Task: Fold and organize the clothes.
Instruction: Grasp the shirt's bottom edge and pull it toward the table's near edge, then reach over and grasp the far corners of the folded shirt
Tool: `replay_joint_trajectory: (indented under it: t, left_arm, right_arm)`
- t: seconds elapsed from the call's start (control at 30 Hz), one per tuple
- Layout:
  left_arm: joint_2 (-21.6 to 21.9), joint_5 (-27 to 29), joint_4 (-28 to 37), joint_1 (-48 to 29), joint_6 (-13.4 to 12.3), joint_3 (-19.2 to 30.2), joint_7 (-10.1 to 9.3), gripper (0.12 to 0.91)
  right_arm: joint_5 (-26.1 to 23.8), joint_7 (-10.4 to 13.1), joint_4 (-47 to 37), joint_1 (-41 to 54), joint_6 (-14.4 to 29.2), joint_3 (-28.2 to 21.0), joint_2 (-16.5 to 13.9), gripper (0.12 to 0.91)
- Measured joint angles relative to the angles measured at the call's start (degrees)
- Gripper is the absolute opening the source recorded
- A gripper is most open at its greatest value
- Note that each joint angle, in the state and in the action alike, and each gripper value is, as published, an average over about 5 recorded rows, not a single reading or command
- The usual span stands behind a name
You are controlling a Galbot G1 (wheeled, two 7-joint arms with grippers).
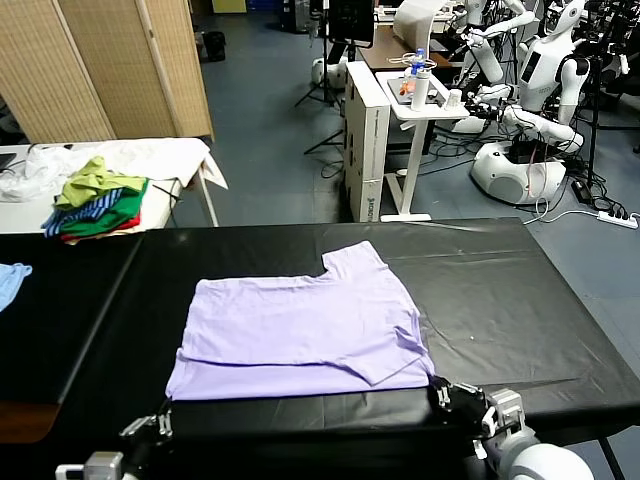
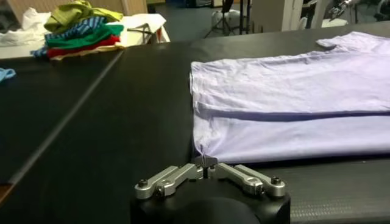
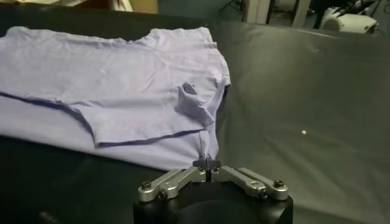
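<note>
The T-shirt [image 1: 305, 330] was laid flat on the black table [image 1: 520, 290], near its front edge, partly folded: one long fold was already made, with an upper layer lying over a lower layer that showed along the near edge, and one sleeve [image 1: 365, 262] was left sticking out at the far side. No print was visible. More folding was judged to be left, as the shirt was wide and not yet compact.

The left gripper [image 2: 208, 164] was seen at the near left corner of the shirt, fingers closed, pinching the corner of the T-shirt or just touching it; a clear grip could not be confirmed. The right gripper [image 3: 208, 164] was placed at the near right corner, fingertips together in the wrist view, a thin bit of hem seen at the tips; whether it was released could not be told.

A heap of garments [image 1: 100, 205] was left on a side table, well apart from the shirt.
</note>
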Motion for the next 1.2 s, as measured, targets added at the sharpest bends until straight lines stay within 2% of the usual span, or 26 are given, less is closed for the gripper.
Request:
replay_joint_trajectory:
  t: [0.07, 0.13, 0.2, 0.37, 0.47, 0.63, 0.93, 1.2]
  left_arm:
    - [-0.2, -0.43, -0.86, 0.65, 0.82, -0.36, -0.63, 0.251]
    - [-0.36, -1.09, -2.07, 1.56, 1.92, -0.9, -1.35, 0.358]
    - [-0.42, -1.7, -3.44, 2.58, 3.02, -1.54, -1.92, 0.491]
    - [-0.62, -2.8, -7.13, 3.47, 6.5, -2.78, -1.84, 0.795]
    - [-0.17, -5.76, -8.56, 1.93, 8.36, -3.62, -2.28, 0.888]
    - [2.17, -14.8, -7.56, -5.55, 10.05, -4.94, -4.35, 0.906]
    - [8.84, -23.48, 2.44, -23.05, 10.24, -1.85, -2.59, 0.907]
    - [15.5, -30.3, 15.44, -37.48, 12.78, 3.68, -2.61, 0.907]
  right_arm:
    - [1.15, 0.02, 1.21, -0.58, -0.04, 1.27, -0.17, 0.779]
    - [2.59, 0.05, 1.94, -0.5, 0.16, 2.27, -0.27, 0.853]
    - [3.82, -0.21, 2.05, 0.46, 0.83, 2.74, -0.48, 0.893]
    - [5.62, -2.28, -0.8, 7.71, 2.31, 1.19, -1.29, 0.906]
    - [6.17, -2.64, -4.24, 14.45, 2.36, -1.57, -1.14, 0.907]
    - [6.56, -2.39, -11.42, 27.05, 1.87, -8.8, -0.15, 0.907]
    - [7.51, -0.8, -26.91, 48.62, -0.57, -23.2, 4.04, 0.907]
    - [7.48, -1.27, -39.11, 59.9, -2.11, -30.57, 9.3, 0.907]
